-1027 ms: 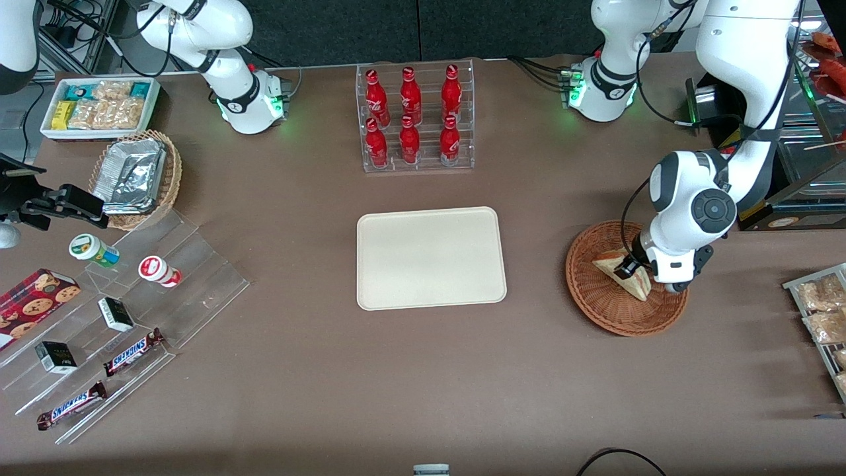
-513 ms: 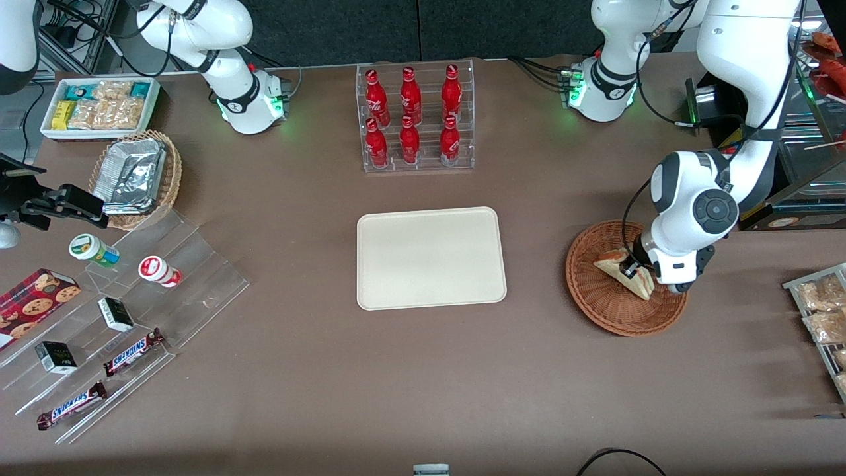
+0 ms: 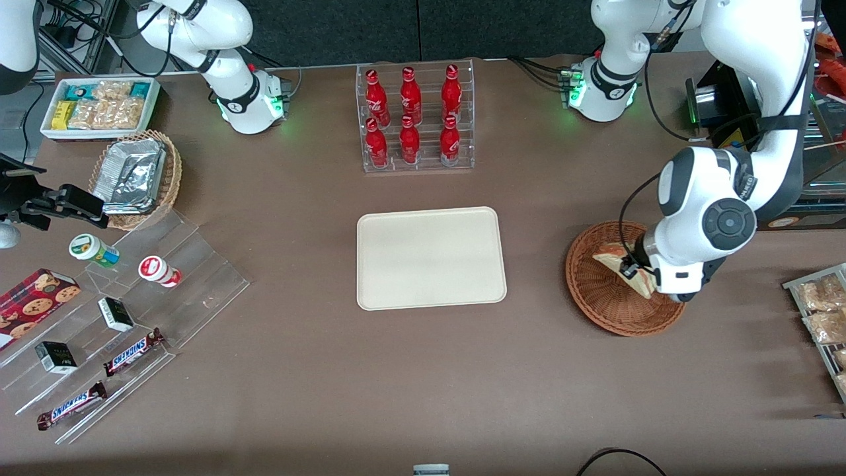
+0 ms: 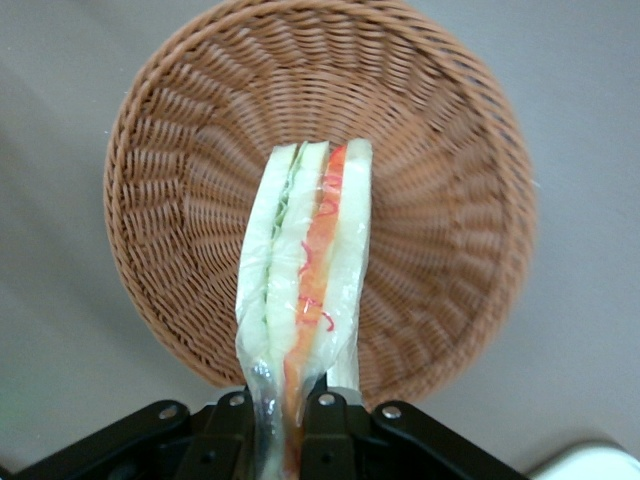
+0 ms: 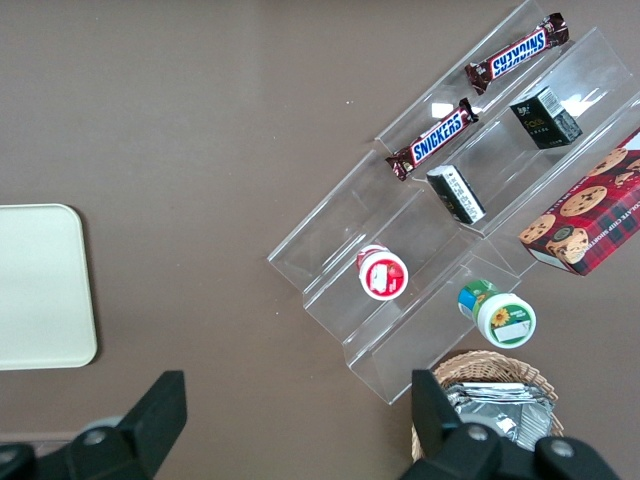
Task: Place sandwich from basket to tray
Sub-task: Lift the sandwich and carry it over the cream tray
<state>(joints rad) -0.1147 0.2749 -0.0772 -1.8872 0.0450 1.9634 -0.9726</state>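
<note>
Above the basket (image 4: 170, 200), gripper (image 4: 287, 405) pinched on the base of the wrapped sandwich (image 4: 305, 270) (light, soft, slippery film, likely crushable), lifted clear, well apart from the tray (image 3: 431, 258).

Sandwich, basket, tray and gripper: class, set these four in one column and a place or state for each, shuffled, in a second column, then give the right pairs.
Things:
1. sandwich
2. basket
3. tray
4. gripper

Places or states:
A. bare, in the middle of the table
B. shut, above the basket
C. pinched between two fingers, over the basket
D. round, woven, reddish-brown, with nothing resting in it

Pairs: 1-C, 2-D, 3-A, 4-B
</note>
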